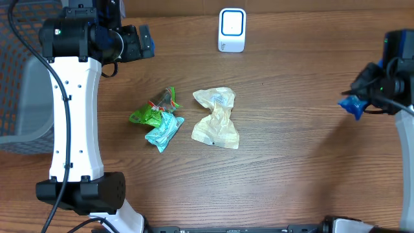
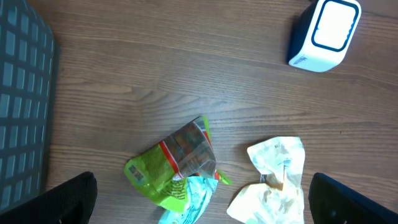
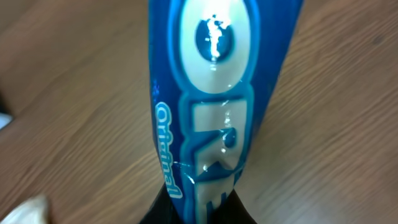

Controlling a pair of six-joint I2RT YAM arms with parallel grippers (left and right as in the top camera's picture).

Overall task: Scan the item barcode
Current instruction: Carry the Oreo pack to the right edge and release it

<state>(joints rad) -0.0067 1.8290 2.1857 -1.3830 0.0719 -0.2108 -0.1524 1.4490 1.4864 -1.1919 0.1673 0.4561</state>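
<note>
Right pincer (image 1: 363, 102) clenched on blue Oreo packet (image 3: 211, 93), its top cropped, left pincer (image 1: 143, 40) spread wide, fingertips (image 2: 68, 202) cut off.

Four snack packets (image 1: 215, 118), one scanner (image 1: 231, 30), one basket (image 1: 27, 97)

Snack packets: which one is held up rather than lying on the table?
The blue Oreo packet, pinched in the right claw at far right. The green packet, teal packet and cream packet lie loose in the middle.
</note>
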